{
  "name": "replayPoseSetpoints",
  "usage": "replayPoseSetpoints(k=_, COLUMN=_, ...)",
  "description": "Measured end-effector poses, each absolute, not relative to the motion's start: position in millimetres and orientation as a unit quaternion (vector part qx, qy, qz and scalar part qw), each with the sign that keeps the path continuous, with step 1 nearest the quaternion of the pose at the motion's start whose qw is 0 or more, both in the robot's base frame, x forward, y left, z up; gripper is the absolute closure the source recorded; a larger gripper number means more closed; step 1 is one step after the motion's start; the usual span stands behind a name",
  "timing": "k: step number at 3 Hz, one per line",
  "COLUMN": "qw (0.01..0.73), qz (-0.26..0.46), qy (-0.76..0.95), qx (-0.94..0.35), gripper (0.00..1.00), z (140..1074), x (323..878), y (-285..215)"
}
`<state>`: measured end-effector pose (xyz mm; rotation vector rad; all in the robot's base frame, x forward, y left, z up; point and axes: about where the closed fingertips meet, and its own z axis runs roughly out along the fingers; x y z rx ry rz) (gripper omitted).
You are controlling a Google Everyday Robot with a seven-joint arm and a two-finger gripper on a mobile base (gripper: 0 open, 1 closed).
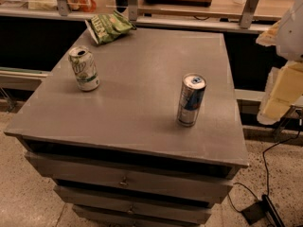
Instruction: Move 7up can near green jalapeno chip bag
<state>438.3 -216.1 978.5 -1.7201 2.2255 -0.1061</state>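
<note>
Hanging right of the table (142, 117), end effector (283, 91), open and empty; 7up can (84, 68) stands well apart.

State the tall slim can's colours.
The tall slim can is blue and silver, camera view; the gripper is at the right edge.

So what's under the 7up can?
Only the gray table top; the spot beneath the 7up can is covered. Drawers sit lower down. The gripper hangs beyond the table's right edge.
</note>
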Motion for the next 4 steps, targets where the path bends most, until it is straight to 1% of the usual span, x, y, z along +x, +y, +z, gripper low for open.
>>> replayPoseSetpoints(k=1, qw=0.166, qz=-0.034, qy=0.781, qx=-0.602, gripper=0.00, z=978.8, x=438.9, y=-215.0)
replayPoseSetpoints(k=2, qw=0.195, qz=0.003, qy=0.785, qx=-0.588, gripper=0.00, z=982.4, x=443.9, y=-204.9)
replayPoseSetpoints(k=3, qw=0.268, qz=0.065, qy=0.781, qx=-0.560, gripper=0.00, z=995.8, x=478.0, y=-163.9)
replayPoseSetpoints(k=4, qw=0.304, qz=0.064, qy=0.787, qx=-0.533, gripper=0.00, z=1006.1, x=502.4, y=-138.8)
